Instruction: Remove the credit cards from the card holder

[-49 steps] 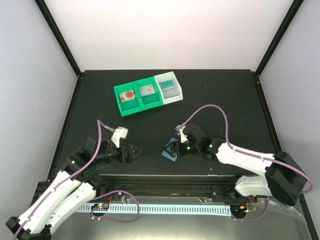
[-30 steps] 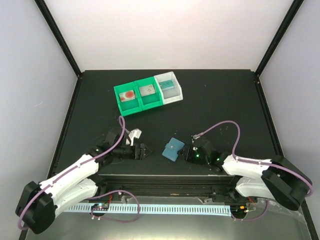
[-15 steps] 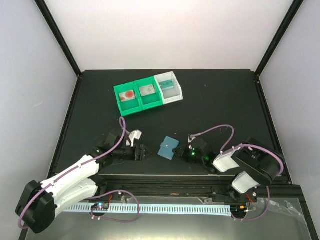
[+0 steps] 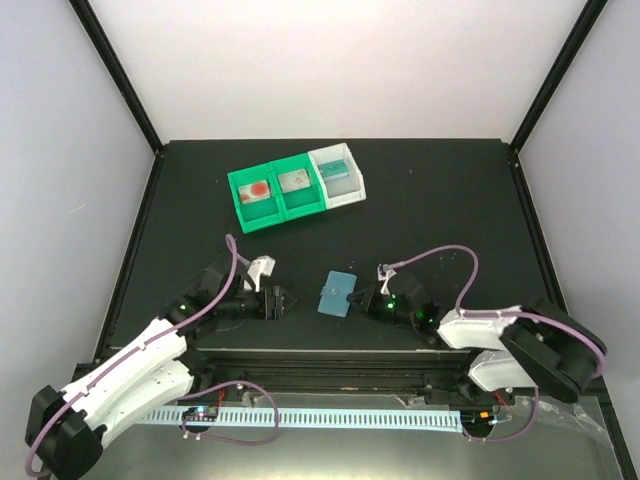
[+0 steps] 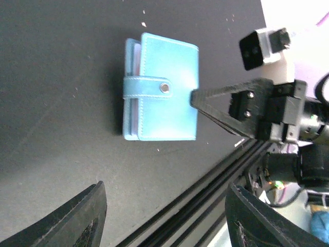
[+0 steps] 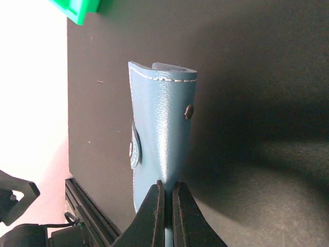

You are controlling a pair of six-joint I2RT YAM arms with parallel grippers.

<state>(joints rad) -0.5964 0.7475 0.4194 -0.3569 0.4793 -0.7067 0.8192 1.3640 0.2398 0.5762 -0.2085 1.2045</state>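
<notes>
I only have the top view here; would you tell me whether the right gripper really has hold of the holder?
Observer: Yes. In the right wrist view the right gripper is pinched shut on the holder's edge.
Operator: Thank you. Is the holder open?
Observer: No. The left wrist view shows its strap snapped shut across it.
Operator: And the left gripper?
Observer: Its fingers stand wide open, apart from the holder.
</notes>
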